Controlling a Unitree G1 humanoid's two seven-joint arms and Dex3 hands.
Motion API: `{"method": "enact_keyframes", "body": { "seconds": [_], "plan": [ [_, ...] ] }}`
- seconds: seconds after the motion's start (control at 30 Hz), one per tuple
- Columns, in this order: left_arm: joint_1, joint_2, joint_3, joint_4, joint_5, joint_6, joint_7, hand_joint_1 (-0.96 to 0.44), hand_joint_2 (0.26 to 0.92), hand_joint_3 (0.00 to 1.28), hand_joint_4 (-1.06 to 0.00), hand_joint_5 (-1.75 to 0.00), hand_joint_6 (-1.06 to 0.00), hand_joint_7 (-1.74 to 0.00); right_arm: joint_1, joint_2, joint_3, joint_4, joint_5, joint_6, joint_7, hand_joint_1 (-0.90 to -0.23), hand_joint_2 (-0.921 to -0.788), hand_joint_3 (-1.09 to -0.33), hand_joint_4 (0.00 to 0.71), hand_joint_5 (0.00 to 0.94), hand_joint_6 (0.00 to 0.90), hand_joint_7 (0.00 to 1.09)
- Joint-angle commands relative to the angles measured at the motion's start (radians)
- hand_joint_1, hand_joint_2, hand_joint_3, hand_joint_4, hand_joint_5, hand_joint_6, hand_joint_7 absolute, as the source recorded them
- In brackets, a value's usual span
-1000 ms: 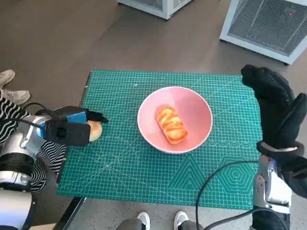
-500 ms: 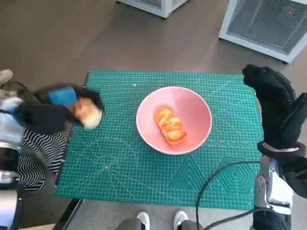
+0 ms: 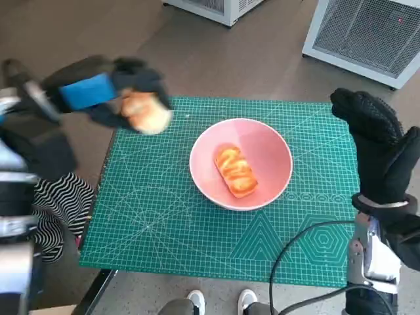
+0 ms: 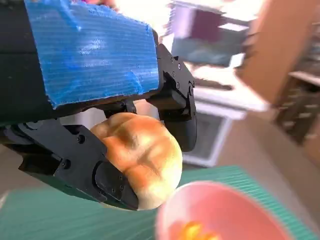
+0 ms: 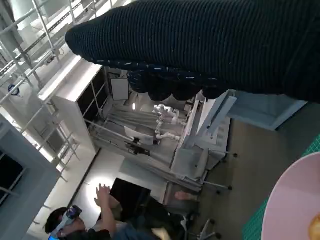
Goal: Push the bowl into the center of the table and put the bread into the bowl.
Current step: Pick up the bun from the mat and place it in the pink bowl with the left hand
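A pink bowl (image 3: 264,151) sits near the middle of the green cutting mat (image 3: 164,216), with one glazed bread roll (image 3: 234,171) lying inside it. My left hand (image 3: 108,92) is raised above the mat's far left corner and grips a round bread bun (image 3: 146,113). In the left wrist view the bun (image 4: 140,155) sits between the black fingers (image 4: 177,107), with the bowl's rim (image 4: 220,210) below it. My right hand (image 3: 377,141) in the black glove hovers upright over the mat's right edge and holds nothing.
White grilled appliances (image 3: 371,36) stand on the floor beyond the table. A black cable (image 3: 295,252) loops over the mat's near right. A person's striped clothing (image 3: 56,203) is at the left, shoes (image 3: 220,300) at the near edge. A person (image 5: 75,225) sits in the room beyond.
My left hand has lifted the bun off the mat's left side and carried it up and toward the far side, nearer the bowl. The right hand and bowl have stayed put.
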State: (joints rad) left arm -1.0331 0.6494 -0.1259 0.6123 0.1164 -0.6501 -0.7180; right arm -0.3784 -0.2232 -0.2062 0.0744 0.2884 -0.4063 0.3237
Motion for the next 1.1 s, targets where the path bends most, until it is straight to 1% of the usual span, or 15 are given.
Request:
{"method": "enact_keyframes", "body": {
  "seconds": [0.03,0.1,0.2,0.37,0.57,0.73,0.83,0.87,0.93,1.03,1.1],
  "plan": [
    [-0.079,-0.072,-0.051,-0.04,0.038,0.032,-0.002,0.0,0.92,0.1,-0.68,-1.22,-0.56,-1.2,0.005,0.0,0.004,0.018,-0.008,0.009,-0.001,-0.7,-0.921,-0.721,0.129,0.001,0.032,0.53],
    [-0.096,-0.105,-0.072,-0.052,0.051,0.053,-0.002,0.0,0.92,0.11,-0.67,-1.22,-0.56,-1.21,0.007,-0.001,0.004,0.018,-0.006,0.007,0.001,-0.7,-0.921,-0.72,0.129,0.001,0.031,0.53],
    [-0.113,-0.147,-0.098,-0.052,0.071,0.079,-0.002,0.0,0.917,0.09,-0.69,-1.18,-0.59,-1.19,0.01,-0.002,0.002,0.016,-0.003,0.006,0.002,-0.698,-0.921,-0.721,0.128,0.001,0.031,0.53],
    [-0.157,-0.232,-0.157,0.067,0.138,0.059,0.034,0.0,0.92,0.05,-0.71,-1.21,-0.66,-1.06,0.018,-0.008,-0.004,0.01,0.005,0.007,0.008,-0.696,-0.921,-0.722,0.127,0.0,0.03,0.53],
    [-0.182,-0.311,-0.203,0.172,0.188,0.027,0.07,0.0,0.918,0.04,-0.75,-1.14,-0.65,-1.09,0.029,-0.012,-0.013,0.0,0.016,0.012,0.011,-0.698,-0.921,-0.722,0.127,0.0,0.029,0.53],
    [-0.196,-0.374,-0.229,0.226,0.214,0.015,0.095,0.0,0.92,0.05,-0.74,-1.1,-0.63,-1.17,0.034,-0.014,-0.018,-0.006,0.024,0.019,0.009,-0.702,-0.921,-0.723,0.125,0.0,0.023,0.53],
    [-0.205,-0.406,-0.252,0.262,0.258,-0.007,0.149,0.0,0.92,0.05,-0.74,-1.1,-0.62,-1.18,0.036,-0.013,-0.019,-0.007,0.026,0.022,0.006,-0.704,-0.921,-0.723,0.124,0.0,0.021,0.53],
    [-0.208,-0.419,-0.264,0.277,0.283,-0.014,0.18,0.0,0.92,0.04,-0.74,-1.13,-0.64,-1.13,0.037,-0.012,-0.019,-0.009,0.025,0.024,0.004,-0.704,-0.921,-0.723,0.124,0.0,0.02,0.53],
    [-0.213,-0.432,-0.277,0.296,0.312,-0.023,0.215,0.0,0.912,0.05,-0.72,-1.22,-0.68,-1.01,0.039,-0.011,-0.019,-0.012,0.025,0.026,0.002,-0.704,-0.921,-0.723,0.124,0.0,0.019,0.53],
    [-0.22,-0.457,-0.302,0.341,0.36,-0.031,0.277,0.0,0.904,0.06,-0.73,-1.26,-0.72,-0.93,0.043,-0.008,-0.018,-0.02,0.02,0.03,-0.003,-0.703,-0.921,-0.723,0.123,0.001,0.017,0.53],
    [-0.224,-0.469,-0.317,0.37,0.384,-0.029,0.307,0.0,0.909,0.05,-0.72,-1.28,-0.71,-0.93,0.046,-0.008,-0.018,-0.025,0.018,0.033,-0.006,-0.703,-0.921,-0.723,0.122,0.001,0.016,0.53]
  ]
}}
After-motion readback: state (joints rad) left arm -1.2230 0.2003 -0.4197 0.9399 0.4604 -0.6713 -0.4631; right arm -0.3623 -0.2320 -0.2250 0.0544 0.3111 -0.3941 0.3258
